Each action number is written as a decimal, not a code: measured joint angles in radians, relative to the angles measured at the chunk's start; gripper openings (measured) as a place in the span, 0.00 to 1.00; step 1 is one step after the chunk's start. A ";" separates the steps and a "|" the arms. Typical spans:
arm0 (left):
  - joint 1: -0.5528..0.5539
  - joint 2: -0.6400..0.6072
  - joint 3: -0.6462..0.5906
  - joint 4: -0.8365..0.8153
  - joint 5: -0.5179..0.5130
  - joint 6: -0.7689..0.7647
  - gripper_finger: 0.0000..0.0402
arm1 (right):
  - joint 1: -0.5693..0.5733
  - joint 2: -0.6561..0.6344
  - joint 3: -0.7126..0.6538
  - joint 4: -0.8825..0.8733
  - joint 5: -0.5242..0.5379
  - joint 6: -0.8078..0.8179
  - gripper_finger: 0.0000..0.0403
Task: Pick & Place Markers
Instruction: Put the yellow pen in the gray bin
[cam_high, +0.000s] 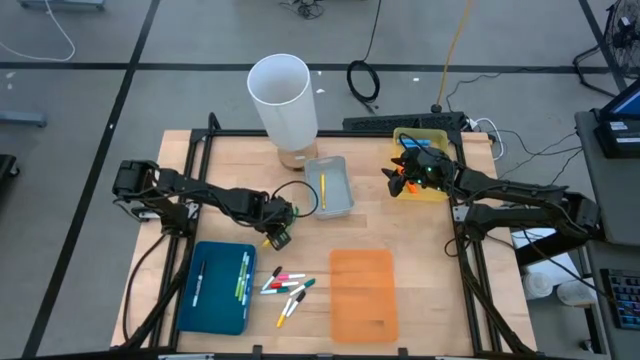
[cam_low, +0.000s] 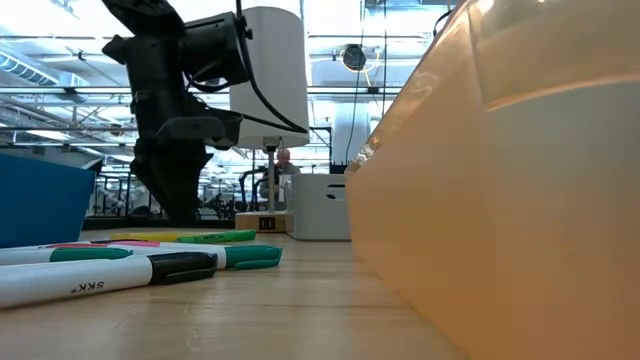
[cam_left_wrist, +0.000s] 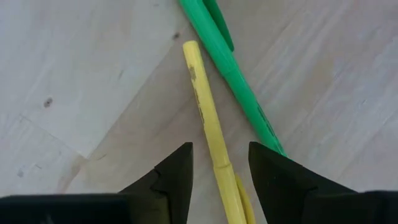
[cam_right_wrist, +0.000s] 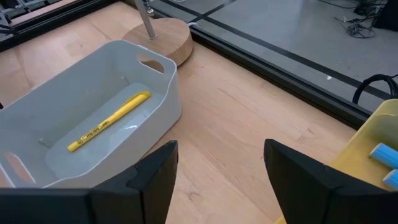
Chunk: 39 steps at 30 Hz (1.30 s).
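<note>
My left gripper (cam_high: 278, 238) (cam_left_wrist: 221, 149) points down at the table between the blue tray and the grey tray. It is open, and its fingers stand on either side of a yellow marker (cam_left_wrist: 210, 121) that lies flat on the wood. A green marker (cam_left_wrist: 235, 71) lies beside the yellow one. Several more markers (cam_high: 288, 285) (cam_low: 130, 268) lie loose on the table between the blue and orange trays. My right gripper (cam_high: 397, 180) (cam_right_wrist: 221, 152) is open and holds nothing. It hovers at the yellow tray's (cam_high: 428, 140) left edge.
The grey tray (cam_high: 328, 187) (cam_right_wrist: 93, 93) holds one yellow marker (cam_right_wrist: 109, 121). The blue tray (cam_high: 215, 287) holds a few markers, and the yellow tray (cam_right_wrist: 373, 146) holds blue ones. An orange tray (cam_high: 363, 293) (cam_low: 500, 180) lies near the front edge. A tall white cylinder (cam_high: 283, 95) stands on a wooden base behind the grey tray.
</note>
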 joint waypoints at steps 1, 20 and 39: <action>-0.002 0.000 0.000 0.000 0.000 0.000 0.40 | 0.000 0.000 0.000 0.000 0.000 0.000 0.56; -0.007 0.096 0.005 0.025 -0.023 -0.019 0.45 | 0.000 0.000 0.000 0.000 0.001 -0.003 0.56; -0.003 0.082 0.000 -0.002 -0.019 -0.022 0.05 | 0.000 0.000 0.000 0.001 0.001 -0.003 0.56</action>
